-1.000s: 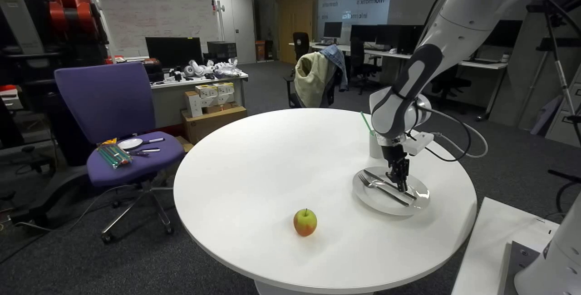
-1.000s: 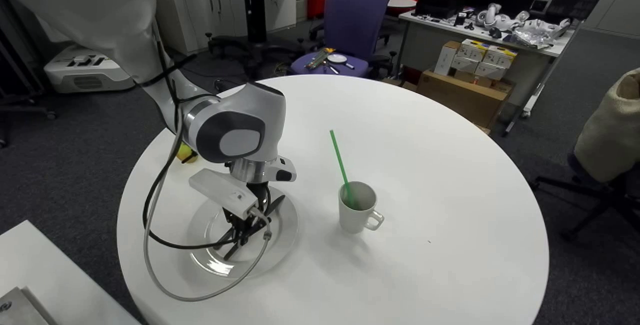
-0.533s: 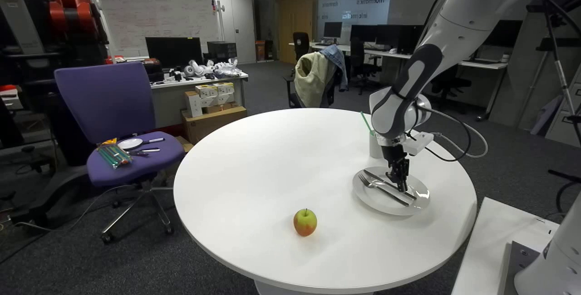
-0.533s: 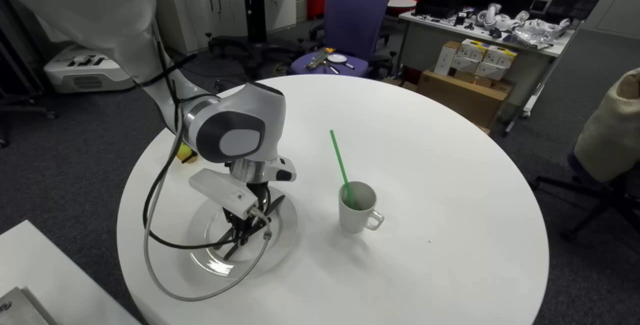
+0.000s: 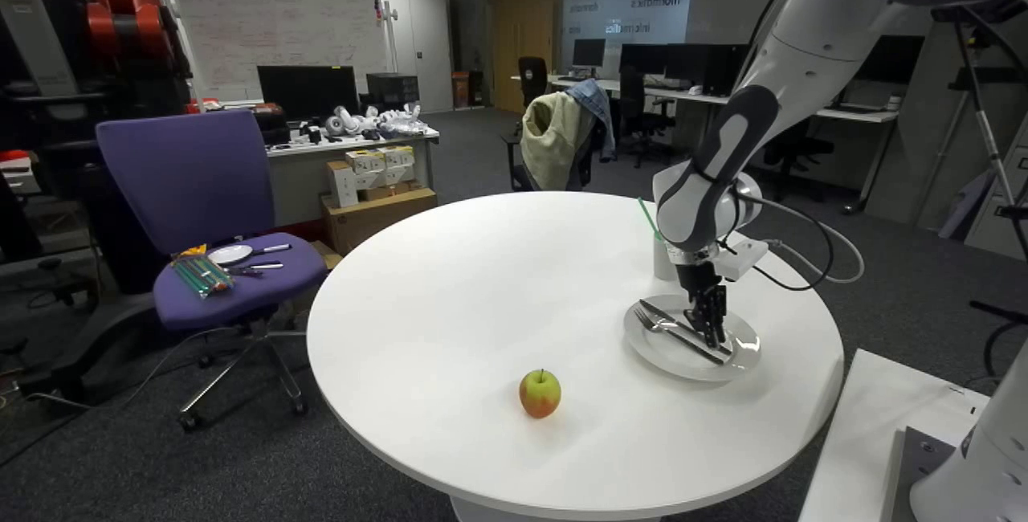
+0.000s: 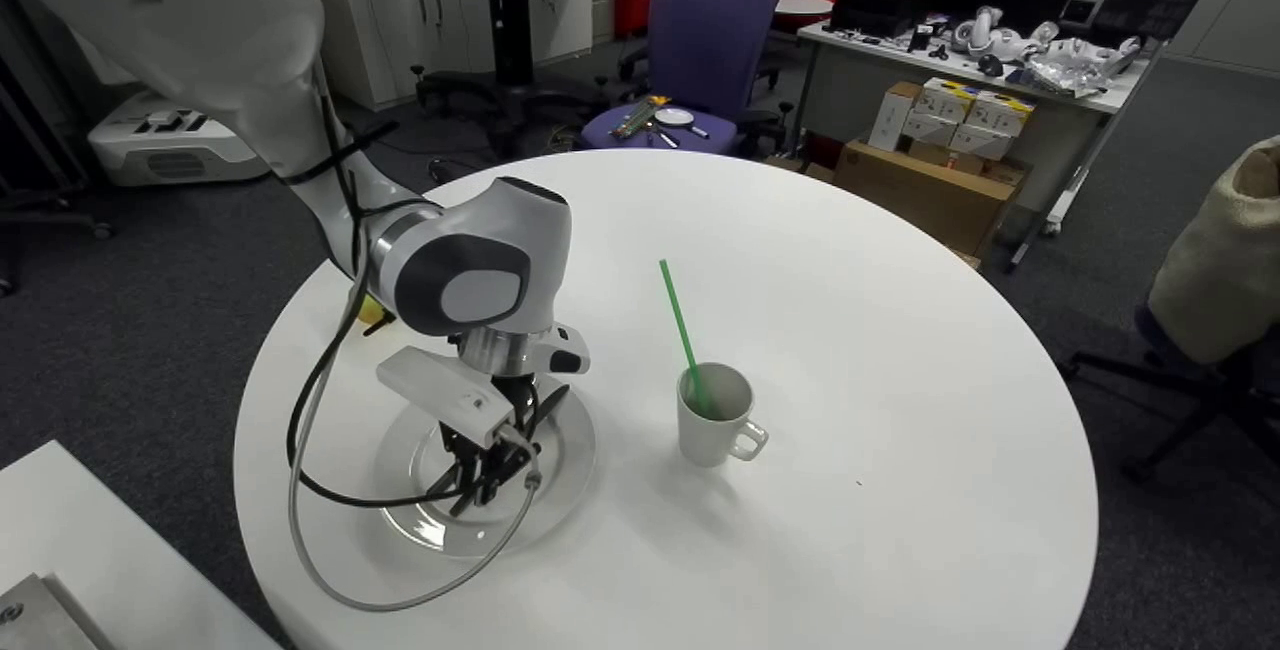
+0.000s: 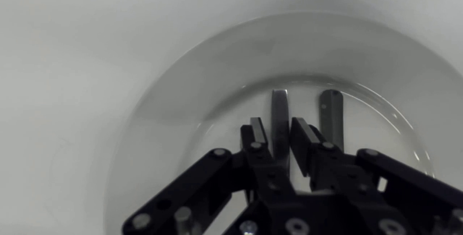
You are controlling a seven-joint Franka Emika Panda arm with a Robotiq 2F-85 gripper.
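Note:
My gripper is low over the white plate, on the round table. In the wrist view the gripper stands open. The shiny handle of what appears to be the knife lies between its fingers, close to the right finger, with a gap on the left. The other handle, apparently the fork's, lies just outside the right finger. In an exterior view the knife and fork lie side by side on the plate. The gripper hides part of the knife.
A white mug with a green straw stands beside the plate. An apple sits on the white round table. A purple chair holding small items stands beyond it. A cable loops beside the wrist.
In the last half second my gripper has lowered slightly toward the plate. The knife has shifted slightly on the plate. The mug, straw and apple have not moved.

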